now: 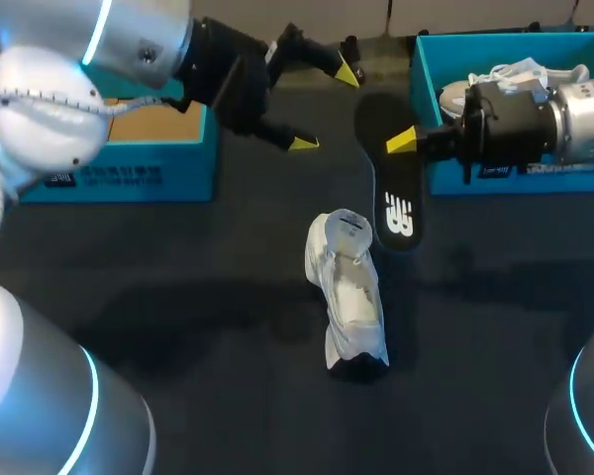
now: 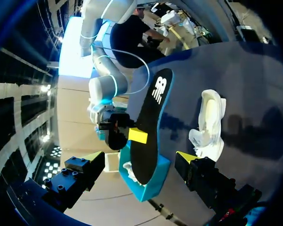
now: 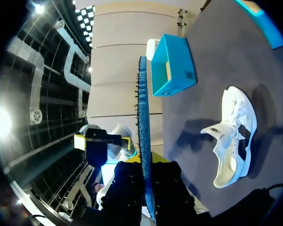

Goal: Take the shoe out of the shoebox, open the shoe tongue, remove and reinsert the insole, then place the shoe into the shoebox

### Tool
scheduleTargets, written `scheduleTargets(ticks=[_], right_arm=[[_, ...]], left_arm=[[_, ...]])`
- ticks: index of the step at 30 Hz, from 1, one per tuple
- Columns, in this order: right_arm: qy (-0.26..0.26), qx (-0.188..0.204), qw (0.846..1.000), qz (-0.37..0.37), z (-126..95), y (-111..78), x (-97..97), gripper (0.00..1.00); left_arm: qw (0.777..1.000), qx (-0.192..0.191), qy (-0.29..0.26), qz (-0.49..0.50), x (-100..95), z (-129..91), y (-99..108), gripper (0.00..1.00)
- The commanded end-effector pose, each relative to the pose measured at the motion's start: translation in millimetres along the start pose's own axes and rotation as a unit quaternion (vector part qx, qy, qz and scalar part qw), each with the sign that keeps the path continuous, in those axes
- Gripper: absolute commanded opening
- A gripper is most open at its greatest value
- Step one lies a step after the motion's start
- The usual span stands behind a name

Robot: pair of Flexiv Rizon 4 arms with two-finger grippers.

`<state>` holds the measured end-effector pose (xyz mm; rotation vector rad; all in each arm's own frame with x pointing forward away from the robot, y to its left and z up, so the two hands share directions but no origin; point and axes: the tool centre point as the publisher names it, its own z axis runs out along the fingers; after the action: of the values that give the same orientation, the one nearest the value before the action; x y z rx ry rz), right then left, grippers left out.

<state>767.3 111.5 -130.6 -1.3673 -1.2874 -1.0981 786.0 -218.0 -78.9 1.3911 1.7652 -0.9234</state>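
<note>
Dark table (image 1: 178, 297). Nearest me, the white shoe (image 1: 348, 297) lies mid-table, free of both arms, with the tongue pulled up and the opening exposed. Just beyond it the black insole (image 1: 388, 168) is out of the shoe, pinched near its edge in the right gripper (image 1: 404, 141), fingers clamped on both faces. The left gripper (image 1: 325, 107) hovers farther back, fingers spread wide, nothing in them. At the far edge, the left box (image 1: 129, 163) looks empty and the right box (image 1: 450, 180) has a second shoe (image 1: 515, 77) inside.

Step, my read: insole removal is done, reinsert is next. That calls for swinging the insole round so one end lines up with the shoe's opening, then sliding it in flat. The free left gripper probably needs to pin the shoe or hold the tongue back, else the shoe likely skids.

View diffs: head view gives the insole's broad face and only one right fingertip. Right wrist view has it edge-on between both fingers, which confirms the pinch. Left wrist view shows the insole's shadow on the table, so it seems to be held clear of the surface. Head view alone doesn't settle that.
</note>
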Motion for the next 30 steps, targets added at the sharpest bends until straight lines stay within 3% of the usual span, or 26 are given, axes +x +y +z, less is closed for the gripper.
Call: scheduleTargets(ticks=[1, 16, 28, 30], right_arm=[[0.009, -0.006, 1.0, -0.006, -3, -2.3, 11.8, 0.0], [-0.006, 0.005, 1.0, -0.005, -2, 1.7, 41.9, 0.0], [-0.002, 0.004, 1.0, 0.0, 0, 4.5, 33.4, 0.0], [0.0, 0.003, 1.0, -0.001, 2, 4.0, 33.4, 0.0]], left_arm=[[0.995, -0.002, -0.104, 0.002, 7.1, -3, -3, 1.0], [0.989, -0.02, -0.141, 0.033, 0.8, -3, 1, 1.0], [0.989, -0.02, -0.141, 0.033, 0.8, -3, 1, 1.0], [0.985, -0.021, -0.164, 0.042, 7.6, 4, 7, 1.0]])
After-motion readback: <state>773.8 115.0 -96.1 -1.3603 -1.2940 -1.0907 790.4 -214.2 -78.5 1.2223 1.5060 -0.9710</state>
